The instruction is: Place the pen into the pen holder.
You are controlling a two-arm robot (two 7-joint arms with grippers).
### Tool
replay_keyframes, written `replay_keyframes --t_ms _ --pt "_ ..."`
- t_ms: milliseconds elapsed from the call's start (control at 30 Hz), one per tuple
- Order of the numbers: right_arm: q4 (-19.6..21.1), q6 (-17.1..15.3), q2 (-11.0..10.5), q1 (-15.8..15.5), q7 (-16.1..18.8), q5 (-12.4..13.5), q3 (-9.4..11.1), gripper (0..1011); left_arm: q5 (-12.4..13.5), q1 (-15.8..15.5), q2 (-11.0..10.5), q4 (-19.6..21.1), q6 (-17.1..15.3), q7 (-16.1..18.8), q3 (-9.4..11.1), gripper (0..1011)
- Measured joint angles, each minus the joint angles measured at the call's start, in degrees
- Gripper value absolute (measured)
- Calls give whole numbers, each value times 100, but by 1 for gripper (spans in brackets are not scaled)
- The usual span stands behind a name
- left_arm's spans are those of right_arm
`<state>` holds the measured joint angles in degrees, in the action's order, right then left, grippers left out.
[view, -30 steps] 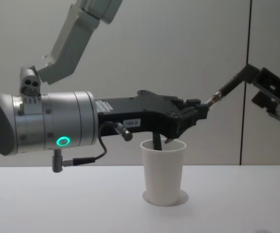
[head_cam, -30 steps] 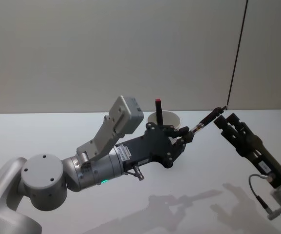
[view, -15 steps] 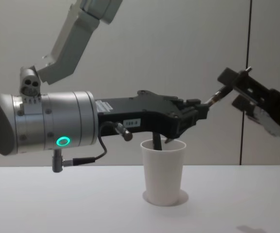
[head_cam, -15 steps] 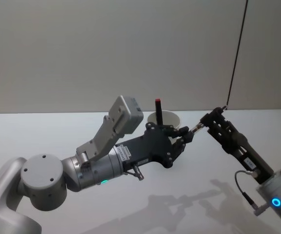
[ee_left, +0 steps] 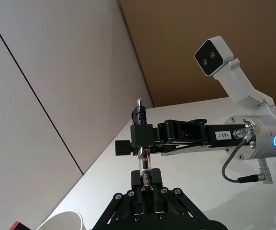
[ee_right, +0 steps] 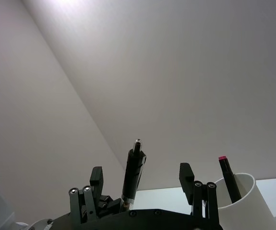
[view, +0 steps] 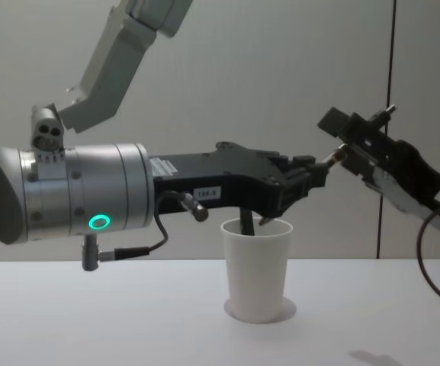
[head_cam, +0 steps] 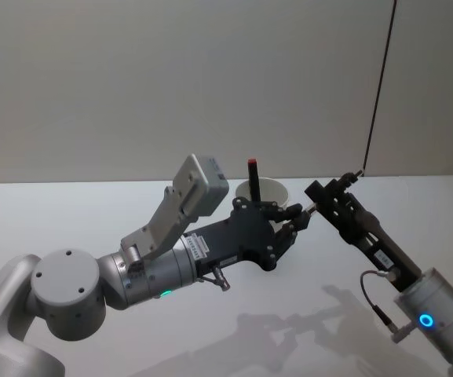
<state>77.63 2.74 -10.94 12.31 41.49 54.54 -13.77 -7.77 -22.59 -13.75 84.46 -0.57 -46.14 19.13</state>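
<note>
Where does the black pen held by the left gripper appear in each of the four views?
Head view: pen right of centre, slanting up from the left gripper.
Chest view: pen above and right of the white cup.
Left wrist view: pen reaching from the left gripper to the right gripper.
Right wrist view: pen inside the right gripper's open jaws.
Shared landmark: the white cup.

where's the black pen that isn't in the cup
The black pen is mid-air just right of the white cup in the head view, gripped by the left end effector, with the open right end effector straddling its upper part.
</note>
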Motion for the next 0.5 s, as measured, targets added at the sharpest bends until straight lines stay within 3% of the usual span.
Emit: replay_keyframes --t_ms 267,500 --pt "-85 13 46 66 25 3 -47 996 0 0 0 0 0 0 0 136" --pt "-106 24 57 85 45 12 -71 825 0 0 0 0 0 0 0 136"
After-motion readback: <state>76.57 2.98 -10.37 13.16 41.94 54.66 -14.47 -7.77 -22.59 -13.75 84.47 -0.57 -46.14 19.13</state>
